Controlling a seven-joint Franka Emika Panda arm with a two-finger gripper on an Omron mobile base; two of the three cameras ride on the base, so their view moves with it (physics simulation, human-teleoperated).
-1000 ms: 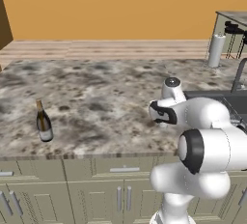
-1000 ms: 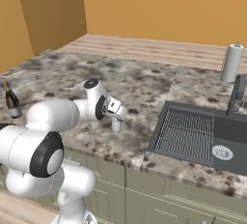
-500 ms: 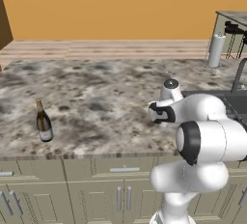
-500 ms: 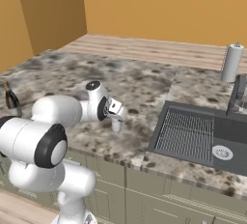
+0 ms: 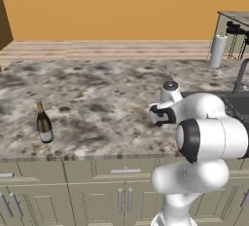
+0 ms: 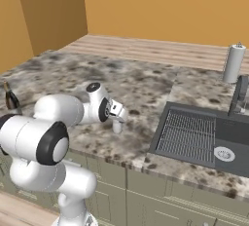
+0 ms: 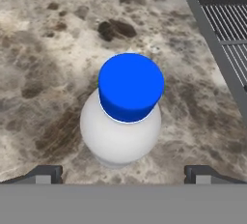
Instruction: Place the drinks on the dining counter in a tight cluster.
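Observation:
A small white water bottle [image 7: 120, 131] with a blue cap [image 7: 131, 87] stands upright on the marbled counter [image 5: 97, 98] with beige cabinets. It is also in the right base view, just under the hand, as a pale water bottle [image 6: 116, 127]. My gripper [image 7: 124, 172] hovers above it, open, with one fingertip on each side and nothing held. The hand is in the base views too, as the gripper [image 5: 159, 119] and gripper [image 6: 117, 120]. The dark wine bottle [image 5: 44, 124] stands far to the left, near the front edge, wine bottle [image 6: 10, 99]. The dining counter [image 5: 232, 14] with black stools is at the far back right.
A dark sink [image 6: 204, 135] with a ribbed drain board lies right of the water bottle, with its faucet [image 6: 238, 96] behind. A paper towel roll [image 5: 218, 49] stands at the back right of the counter. Wood floor lies beyond the counter.
The arm's elbow has shifted slightly while the hand stays over the water bottle. The jaws remain wide apart. The bottles have not moved.

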